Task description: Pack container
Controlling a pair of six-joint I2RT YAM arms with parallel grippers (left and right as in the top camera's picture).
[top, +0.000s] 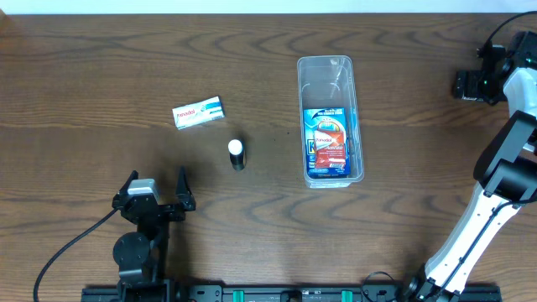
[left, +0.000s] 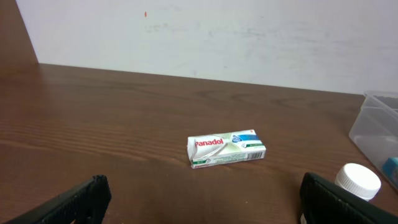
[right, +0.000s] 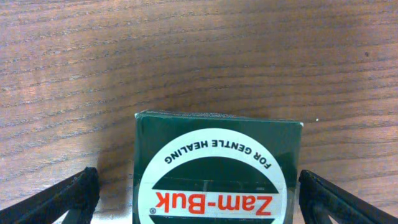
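Observation:
The clear container [top: 327, 84] lies right of the table's middle, and its corner shows in the left wrist view [left: 378, 124]. A blue and red packet [top: 329, 143] lies inside it. A white Panadol box [top: 199, 112] [left: 225, 149] and a small dark bottle with a white cap [top: 237, 153] [left: 357, 182] sit on the table to its left. My left gripper [top: 155, 191] [left: 202, 205] is open and empty, near the front edge, short of both. My right gripper [top: 480, 84] [right: 199, 208] is open at the far right, its fingers on either side of a green Zam-Buk box [right: 217, 134], with a clear gap on one side only.
The dark wooden table [top: 101, 67] runs to a white wall behind in the left wrist view. The right arm's white links [top: 495, 184] stand along the right edge. A black cable [top: 67, 252] trails from the left arm.

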